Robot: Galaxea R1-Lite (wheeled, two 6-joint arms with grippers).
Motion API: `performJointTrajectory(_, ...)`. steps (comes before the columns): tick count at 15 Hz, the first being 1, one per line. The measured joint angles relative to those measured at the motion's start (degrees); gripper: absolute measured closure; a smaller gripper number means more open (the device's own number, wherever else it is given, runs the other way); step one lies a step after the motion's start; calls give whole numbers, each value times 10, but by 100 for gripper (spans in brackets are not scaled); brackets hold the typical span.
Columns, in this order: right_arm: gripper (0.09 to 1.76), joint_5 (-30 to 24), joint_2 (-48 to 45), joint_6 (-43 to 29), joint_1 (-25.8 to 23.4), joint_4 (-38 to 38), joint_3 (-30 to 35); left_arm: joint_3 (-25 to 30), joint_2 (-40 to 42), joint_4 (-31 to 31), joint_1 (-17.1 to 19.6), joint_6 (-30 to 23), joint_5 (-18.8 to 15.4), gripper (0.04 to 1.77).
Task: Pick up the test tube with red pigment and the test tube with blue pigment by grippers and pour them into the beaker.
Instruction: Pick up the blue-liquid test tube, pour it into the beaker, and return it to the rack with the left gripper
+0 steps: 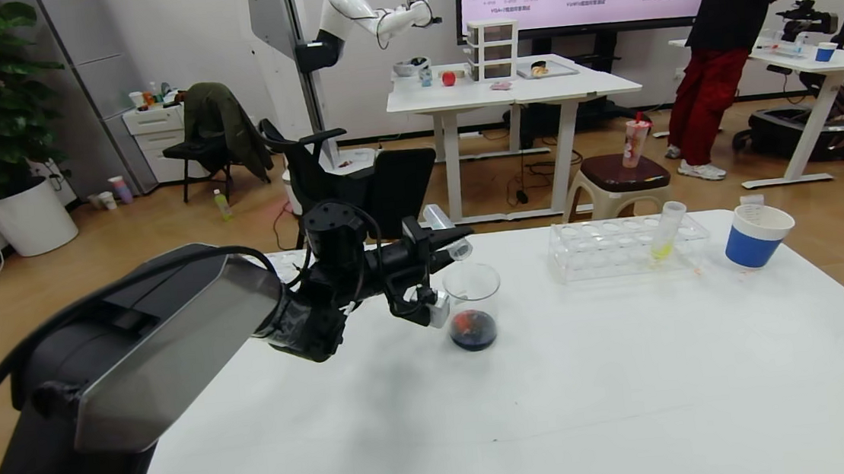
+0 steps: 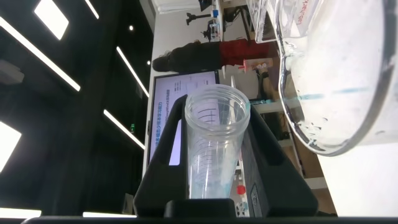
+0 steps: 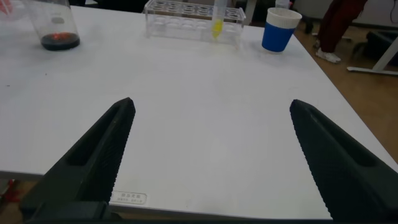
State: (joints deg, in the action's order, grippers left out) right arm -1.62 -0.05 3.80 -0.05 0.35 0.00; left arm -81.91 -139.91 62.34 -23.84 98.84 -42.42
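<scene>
Yellow-green tube (image 3: 216,25) beyond spread fingers (image 3: 118,134)

Beaker (image 1: 472,294) liquid — dark red-blue

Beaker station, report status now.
Left gripper shut on tilted test tube over beaker. Beaker holds dark liquid. Right gripper open, low over table. Nothing blocking.

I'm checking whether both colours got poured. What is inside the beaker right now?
The beaker holds a shallow pool of dark liquid, red patches mixed with deep blue. The left gripper holds a tilted tube over the rim; the tube looks empty.
</scene>
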Motion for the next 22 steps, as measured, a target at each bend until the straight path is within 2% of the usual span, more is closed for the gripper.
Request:
performJointTrajectory(1, 11, 0, 0, 0, 0, 0, 0, 0, 2, 2, -1, -19, 1, 131)
performJointTrajectory(3, 11, 0, 0, 0, 0, 0, 0, -5, 6, 11, -6, -90, 17, 131)
performJointTrajectory(9, 11, 0, 0, 0, 0, 0, 0, -4, 49, 53, -16, -376, 128, 131)
performJointTrajectory(10, 11, 0, 0, 0, 0, 0, 0, -3, 55, 75, -20, -438, 164, 131)
performJointTrajectory(11, 11, 0, 0, 0, 0, 0, 0, -1, 60, 100, -25, -494, 215, 131)
performJointTrajectory(14, 11, 0, 0, 0, 0, 0, 0, 2, 70, 135, -48, -622, 423, 131)
performJointTrajectory(15, 11, 0, 0, 0, 0, 0, 0, 4, 75, 135, -52, -666, 467, 131)
performJointTrajectory(18, 11, 0, 0, 0, 0, 0, 0, 31, 97, 114, -58, -786, 579, 131)
performJointTrajectory(20, 11, 0, 0, 0, 0, 0, 0, 59, 111, 76, -62, -876, 654, 131)
performJointTrajectory(22, 11, 0, 0, 0, 0, 0, 0, 93, 123, 34, -71, -955, 684, 131)
